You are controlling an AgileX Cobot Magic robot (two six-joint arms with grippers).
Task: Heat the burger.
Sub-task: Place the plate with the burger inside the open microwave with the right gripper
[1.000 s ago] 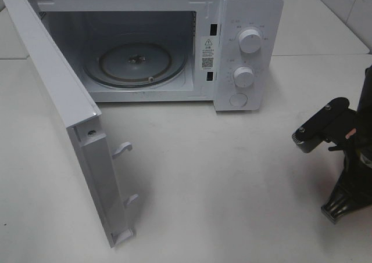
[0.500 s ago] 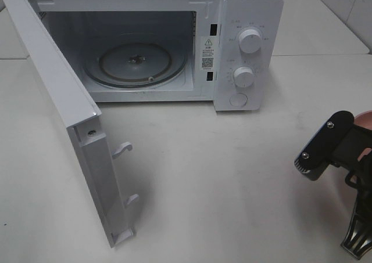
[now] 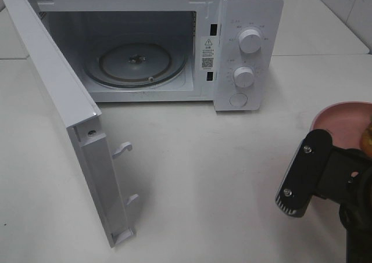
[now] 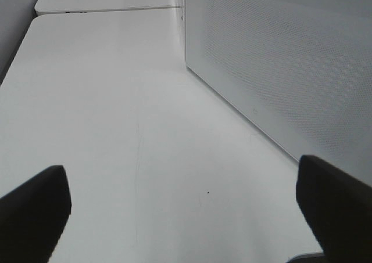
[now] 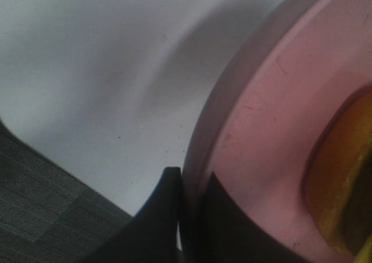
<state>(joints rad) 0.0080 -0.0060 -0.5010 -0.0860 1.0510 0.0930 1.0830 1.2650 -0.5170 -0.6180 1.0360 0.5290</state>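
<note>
The burger shows only as a golden-brown sliver [image 3: 368, 136] at the right edge, sitting on a round pink plate [image 3: 340, 119]. In the right wrist view its bun and a bit of yellow [image 5: 343, 184] rest on the plate [image 5: 261, 129]. My right gripper [image 5: 195, 219] is shut on the plate's rim, one dark finger [image 5: 165, 216] outside it and one inside. My right arm [image 3: 314, 173] covers the plate's near side. The white microwave [image 3: 244, 48] stands open with a bare glass turntable [image 3: 135, 62]. My left gripper [image 4: 186, 216] is open, low over the table beside the microwave's side wall [image 4: 279, 65].
The microwave door [image 3: 64, 112] swings out to the front left, with latch hooks [image 3: 122, 150] on its inner edge. White table [image 3: 221, 176] lies between the door and the plate. Two knobs [image 3: 250, 40] are on the control panel.
My right arm has shifted toward the front and left, and the pink plate with the burger has come into view from the right edge. The microwave and door have not moved.
</note>
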